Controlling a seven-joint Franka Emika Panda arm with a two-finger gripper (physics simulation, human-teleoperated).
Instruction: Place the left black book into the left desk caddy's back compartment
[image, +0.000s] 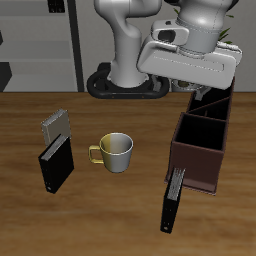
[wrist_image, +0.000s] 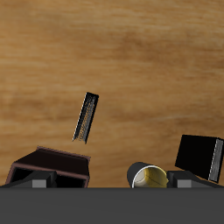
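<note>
Currently the left black book (image: 173, 200) sits on the desk (image: 110, 215) near the front edge, just beside the left desk caddy (image: 200, 135), at its front corner; slim, page edge showing. Whether they touch, can't tell. Wrist view shows book (wrist_image: 85, 116) alone on bare wood, nothing gripping it.

Pincer (image: 205, 92) hangs high over the caddy's back end, well above book. Fingers mostly hidden by arm body; opening can't be told, seems to hold nothing.

Step, by my read: approach, pre-grasp. Next move needs travel fwd and down to book, jaws aligned across its thin width.

Mug (image: 115, 150) mid-desk, other black book (image: 56, 162) beyond: not involved.
</note>
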